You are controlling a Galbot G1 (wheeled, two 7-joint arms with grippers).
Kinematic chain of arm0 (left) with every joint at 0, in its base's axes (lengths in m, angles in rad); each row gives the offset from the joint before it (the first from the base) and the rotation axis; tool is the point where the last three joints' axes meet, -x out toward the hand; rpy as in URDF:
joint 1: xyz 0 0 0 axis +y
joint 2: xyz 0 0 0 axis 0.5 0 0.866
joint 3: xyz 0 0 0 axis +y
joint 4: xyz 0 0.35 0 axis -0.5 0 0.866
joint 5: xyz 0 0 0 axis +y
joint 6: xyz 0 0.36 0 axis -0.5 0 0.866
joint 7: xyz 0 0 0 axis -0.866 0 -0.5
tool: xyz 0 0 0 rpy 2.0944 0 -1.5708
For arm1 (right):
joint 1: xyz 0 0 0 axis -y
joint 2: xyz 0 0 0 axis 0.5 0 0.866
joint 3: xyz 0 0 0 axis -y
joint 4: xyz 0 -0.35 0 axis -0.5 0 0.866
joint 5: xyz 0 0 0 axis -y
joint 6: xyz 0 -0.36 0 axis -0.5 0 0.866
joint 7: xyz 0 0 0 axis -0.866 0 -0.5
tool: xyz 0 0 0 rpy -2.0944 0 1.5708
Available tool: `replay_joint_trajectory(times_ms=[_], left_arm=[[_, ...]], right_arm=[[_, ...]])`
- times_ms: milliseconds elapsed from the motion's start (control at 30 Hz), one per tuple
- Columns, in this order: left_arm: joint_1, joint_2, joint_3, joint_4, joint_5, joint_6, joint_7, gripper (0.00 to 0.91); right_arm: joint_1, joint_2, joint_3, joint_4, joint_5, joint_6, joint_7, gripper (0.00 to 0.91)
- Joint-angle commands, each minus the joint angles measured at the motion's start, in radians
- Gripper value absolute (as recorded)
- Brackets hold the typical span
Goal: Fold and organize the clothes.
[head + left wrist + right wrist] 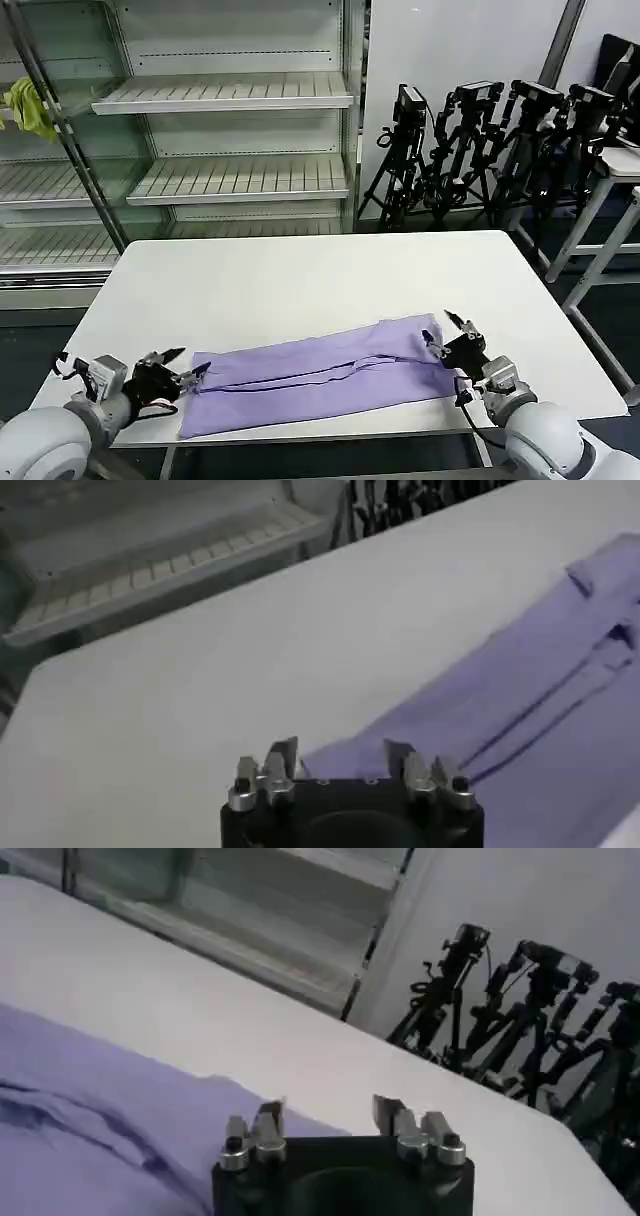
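Observation:
The lavender T-shirt (pixel 320 375) lies folded into a long strip along the front of the white table (pixel 300 280), running from near left to right. My left gripper (pixel 180 366) is open at the strip's left end, its fingers (pixel 283 755) spread over the cloth edge (pixel 520 710). Over at the strip's right end, my right gripper (pixel 440 335) is open too, one finger (pixel 268 1116) over the shirt's corner (pixel 100 1098) and the other over bare table. Neither holds cloth.
Bare metal shelving (pixel 230 130) stands behind the table, with a yellow-green cloth (pixel 30 108) hanging at its left. Camera tripods (pixel 480 140) cluster at the back right. Another table's legs (pixel 600 230) stand on the right. The table's far half is bare.

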Motion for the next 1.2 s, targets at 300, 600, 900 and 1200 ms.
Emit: replay_joint_trajectory(times_ms=[300, 600, 900, 1200], left_arm=[[0.066, -0.111, -0.1, -0.03, -0.212, 0.006, -0.132, 0.907], [0.147, -0.197, -0.083, -0.059, -0.25, 0.006, -0.141, 0.897], [0.134, -0.29, -0.049, -0.031, -0.218, 0.005, -0.129, 0.887], [0.11, -0.341, -0.034, 0.01, -0.198, 0.005, -0.104, 0.887]], right_arm=[[0.083, 0.032, 0.255, 0.113, 0.139, -0.028, 0.06, 0.907], [0.11, 0.055, 0.242, 0.108, 0.14, -0.028, 0.049, 0.907], [0.108, 0.076, 0.246, 0.12, 0.14, -0.028, 0.05, 0.907], [0.08, 0.096, 0.254, 0.16, 0.139, -0.034, 0.054, 0.907]])
